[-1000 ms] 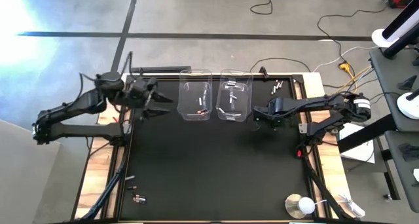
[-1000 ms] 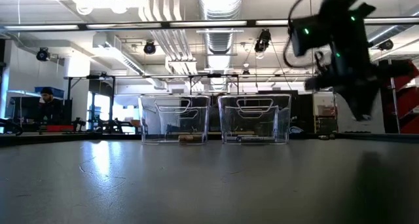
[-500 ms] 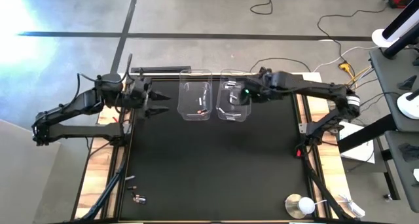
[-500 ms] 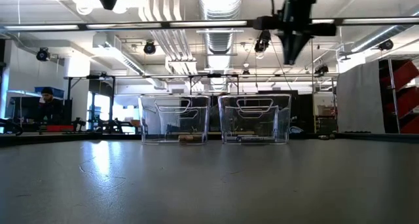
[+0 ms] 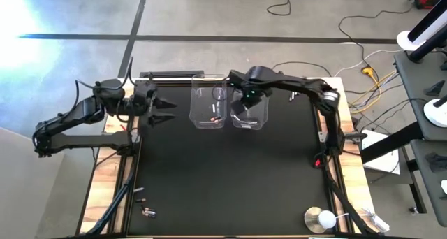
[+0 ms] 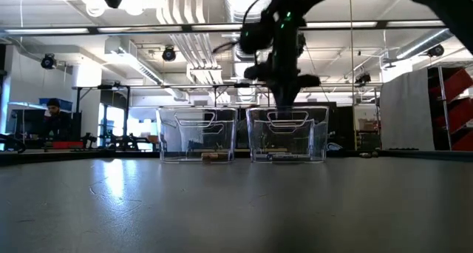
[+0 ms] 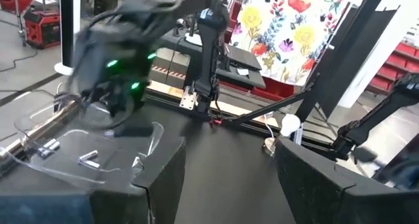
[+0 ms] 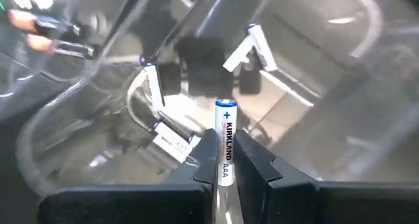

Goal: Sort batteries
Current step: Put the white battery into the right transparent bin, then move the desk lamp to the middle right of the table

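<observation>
A black worktop (image 5: pixel 223 176) is carrying two clear bins. The right claw (image 8: pixel 224 160), pinching a white battery (image 8: pixel 225 140), is hovering over the right bin (image 5: pixel 250 110); releasing low should prevent bouncing. The left claw (image 5: pixel 159 107), spread, is waiting beside the left bin (image 5: pixel 209 107).

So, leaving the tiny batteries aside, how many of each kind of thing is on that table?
Clear plastic bins: 2
Robot arms: 2
Small lamp with a round white bulb: 1
Total: 5
</observation>
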Motion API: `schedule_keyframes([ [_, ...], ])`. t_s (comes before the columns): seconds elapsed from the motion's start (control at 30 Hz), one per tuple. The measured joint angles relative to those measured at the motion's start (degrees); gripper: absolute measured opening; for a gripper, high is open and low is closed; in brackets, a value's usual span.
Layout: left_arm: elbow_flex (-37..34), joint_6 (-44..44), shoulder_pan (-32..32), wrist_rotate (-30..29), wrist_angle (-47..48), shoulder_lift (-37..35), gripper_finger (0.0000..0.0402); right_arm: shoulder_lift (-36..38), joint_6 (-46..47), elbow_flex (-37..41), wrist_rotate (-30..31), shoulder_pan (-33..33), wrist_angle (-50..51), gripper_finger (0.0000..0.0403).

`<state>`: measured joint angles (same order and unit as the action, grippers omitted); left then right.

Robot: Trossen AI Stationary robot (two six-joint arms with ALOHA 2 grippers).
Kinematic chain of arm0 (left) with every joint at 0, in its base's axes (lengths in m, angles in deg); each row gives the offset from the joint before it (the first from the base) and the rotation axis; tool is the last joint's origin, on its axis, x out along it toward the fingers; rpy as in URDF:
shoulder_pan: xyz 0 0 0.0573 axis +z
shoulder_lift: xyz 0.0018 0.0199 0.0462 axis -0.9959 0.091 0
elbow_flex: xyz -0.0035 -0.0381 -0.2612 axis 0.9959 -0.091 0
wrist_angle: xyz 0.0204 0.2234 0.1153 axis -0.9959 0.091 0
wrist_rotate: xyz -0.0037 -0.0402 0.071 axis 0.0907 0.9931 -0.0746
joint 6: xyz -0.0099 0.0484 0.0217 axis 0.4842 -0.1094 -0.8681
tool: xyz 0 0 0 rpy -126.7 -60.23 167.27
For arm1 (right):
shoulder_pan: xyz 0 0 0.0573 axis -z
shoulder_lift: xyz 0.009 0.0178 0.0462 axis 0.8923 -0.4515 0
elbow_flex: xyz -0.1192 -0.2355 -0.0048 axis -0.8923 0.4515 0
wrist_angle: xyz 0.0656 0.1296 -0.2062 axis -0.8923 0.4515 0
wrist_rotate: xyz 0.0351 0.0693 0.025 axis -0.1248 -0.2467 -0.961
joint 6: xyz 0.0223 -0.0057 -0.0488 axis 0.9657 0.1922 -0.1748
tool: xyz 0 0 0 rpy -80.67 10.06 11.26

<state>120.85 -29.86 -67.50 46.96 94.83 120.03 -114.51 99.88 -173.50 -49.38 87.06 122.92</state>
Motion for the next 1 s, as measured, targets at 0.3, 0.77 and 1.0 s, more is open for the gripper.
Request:
schedule_keyframes([
  [0.3, -0.02, 1.66, 0.0, -0.43, 8.36, -3.0, 0.0213, -9.53, -7.38, -2.73, -4.9, 1.67, 0.17, 0.0024],
  [0.77, -0.04, 1.04, -0.02, -8.03, 9.19, -5.85, 0.0213, -9.78, -6.91, -2.01, -1.72, 1.6, 0.64, 0.0106],
  [1.0, -0.04, 3.6, -0.02, -8.04, 7.73, -5.82, 0.0213, -1.55, -6.92, -3.68, 3.4, -2.52, 2.44, 0.0154],
])
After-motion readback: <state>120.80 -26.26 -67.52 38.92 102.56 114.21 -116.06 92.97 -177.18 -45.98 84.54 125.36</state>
